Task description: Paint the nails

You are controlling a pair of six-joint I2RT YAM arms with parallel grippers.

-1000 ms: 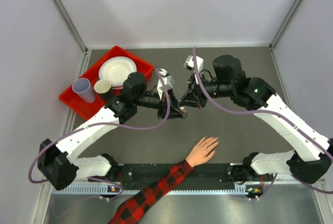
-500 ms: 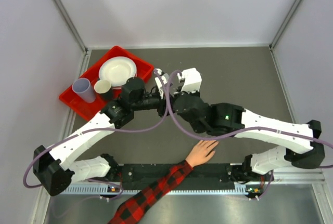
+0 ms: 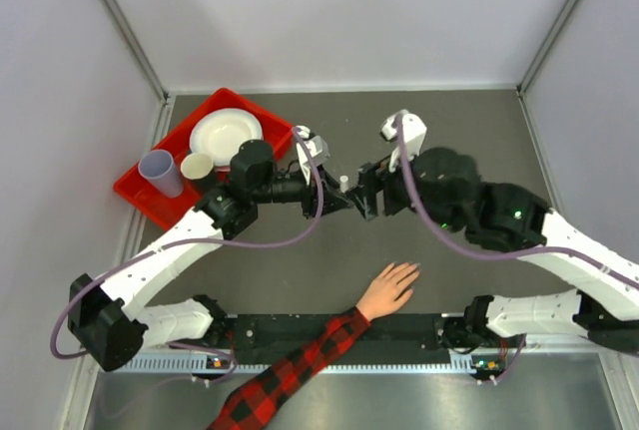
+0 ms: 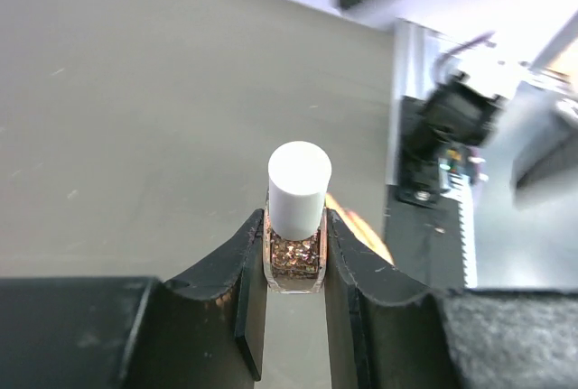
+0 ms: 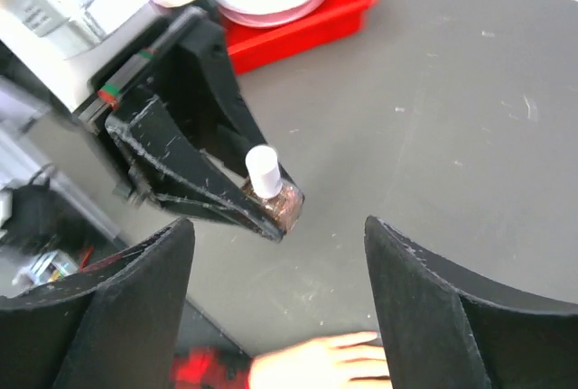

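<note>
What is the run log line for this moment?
left gripper: shut on polish bottle, cap on | right gripper: open, facing the bottle | hand: flat on table, apart from both grippers

The left arm (image 3: pixel 165 255) reaches forward and rightward, the left gripper (image 3: pixel 337 201) clamped on a nail polish bottle (image 4: pixel 299 189), while the right arm (image 3: pixel 569 245) bends leftward, the right gripper (image 3: pixel 363 194) spread wide, facing it.

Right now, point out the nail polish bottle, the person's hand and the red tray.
nail polish bottle (image 4: pixel 299 189): left wrist view, white cap.
hand (image 3: pixel 385 293): top view, its back.
red tray (image 3: pixel 133 197): top view, left corner.
</note>
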